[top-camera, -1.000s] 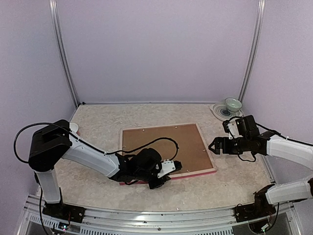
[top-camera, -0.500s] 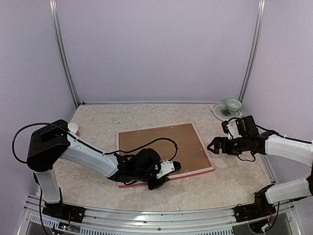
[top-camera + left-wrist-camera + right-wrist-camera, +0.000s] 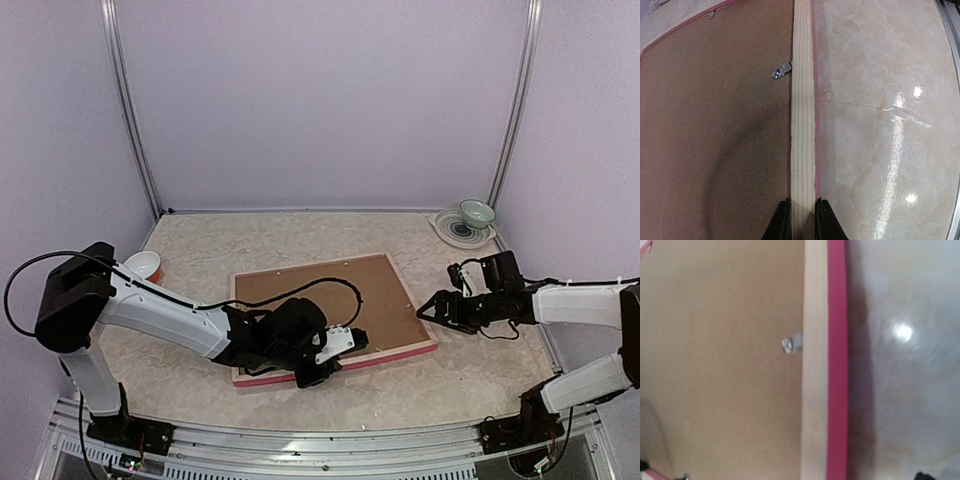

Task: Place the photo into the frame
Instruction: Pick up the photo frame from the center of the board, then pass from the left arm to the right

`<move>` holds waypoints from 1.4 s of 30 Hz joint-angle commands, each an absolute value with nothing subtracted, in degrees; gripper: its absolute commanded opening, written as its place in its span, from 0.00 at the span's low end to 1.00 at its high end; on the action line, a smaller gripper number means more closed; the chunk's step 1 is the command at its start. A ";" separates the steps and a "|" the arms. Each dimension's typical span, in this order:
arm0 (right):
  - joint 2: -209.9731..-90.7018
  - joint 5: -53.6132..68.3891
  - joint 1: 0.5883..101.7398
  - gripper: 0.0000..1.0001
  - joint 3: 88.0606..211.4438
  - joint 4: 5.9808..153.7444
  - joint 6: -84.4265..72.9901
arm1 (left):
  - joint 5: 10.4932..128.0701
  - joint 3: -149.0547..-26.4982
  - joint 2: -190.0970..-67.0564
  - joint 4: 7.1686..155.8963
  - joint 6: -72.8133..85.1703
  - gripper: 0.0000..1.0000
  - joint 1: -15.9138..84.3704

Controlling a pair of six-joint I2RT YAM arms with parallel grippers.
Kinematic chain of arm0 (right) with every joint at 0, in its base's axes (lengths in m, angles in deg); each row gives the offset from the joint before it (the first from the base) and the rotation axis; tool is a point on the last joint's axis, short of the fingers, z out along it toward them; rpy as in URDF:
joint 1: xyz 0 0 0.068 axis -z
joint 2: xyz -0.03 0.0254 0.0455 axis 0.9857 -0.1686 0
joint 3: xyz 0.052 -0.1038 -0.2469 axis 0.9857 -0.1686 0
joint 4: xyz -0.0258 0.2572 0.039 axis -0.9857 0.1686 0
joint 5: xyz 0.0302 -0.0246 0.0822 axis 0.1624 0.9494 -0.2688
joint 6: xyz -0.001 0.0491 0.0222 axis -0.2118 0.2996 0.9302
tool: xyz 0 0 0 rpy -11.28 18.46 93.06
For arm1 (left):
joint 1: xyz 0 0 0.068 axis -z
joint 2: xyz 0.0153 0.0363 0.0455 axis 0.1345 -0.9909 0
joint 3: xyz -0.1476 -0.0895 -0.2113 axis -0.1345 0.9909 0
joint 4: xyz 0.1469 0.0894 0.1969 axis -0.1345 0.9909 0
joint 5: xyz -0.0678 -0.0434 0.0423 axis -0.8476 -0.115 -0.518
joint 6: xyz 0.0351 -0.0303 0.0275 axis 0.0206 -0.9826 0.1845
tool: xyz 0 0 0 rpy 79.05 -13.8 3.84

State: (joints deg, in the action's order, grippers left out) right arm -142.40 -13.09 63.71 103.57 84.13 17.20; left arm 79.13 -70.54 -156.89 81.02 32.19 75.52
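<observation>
A pale beige, marbled table (image 3: pixel 200 235) fills the floor of the booth. Plain lilac walls (image 3: pixel 320 100) rise behind it and on both sides. Two slim metal posts (image 3: pixel 130 110) (image 3: pixel 516 100) stand at its far corners. A ribbed aluminium rail (image 3: pixel 330 440) runs along its near edge. Bright spots of lamp glare (image 3: pixel 912 92) shine on its glossy surface.

Top external view: was taken from above and behind the arm bases and aimed down and forward across the table (image 3: pixel 480 380) to the rear wall (image 3: pixel 320 100). The whole workspace was covered from afar.

Left wrist view: was held low and close and sighted along one pale wood rail of the frame (image 3: pixel 802 125). The left gripper (image 3: pixel 803 222) was seen at the bottom edge.

Right wrist view: was held closer, blurred, and aimed down on a pink-edged rail.

The frame's back and brown backing board (image 3: pixel 715 125) were shared by all three views.
</observation>
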 commanded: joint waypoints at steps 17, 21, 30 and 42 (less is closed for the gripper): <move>-143.92 -34.96 65.44 0.84 92.95 57.02 34.01 | 84.22 -74.67 -150.11 82.17 32.56 0.00 78.22; -143.85 -37.52 65.57 0.77 89.47 48.78 38.69 | 84.63 -74.84 -150.20 82.48 32.57 0.00 78.30; -144.39 -39.44 65.61 0.60 82.74 31.74 47.69 | 85.00 -75.02 -149.77 82.72 32.61 0.00 78.39; -152.37 -42.27 65.61 0.42 78.02 9.99 59.14 | 85.63 -75.02 -149.36 82.93 32.70 0.00 78.52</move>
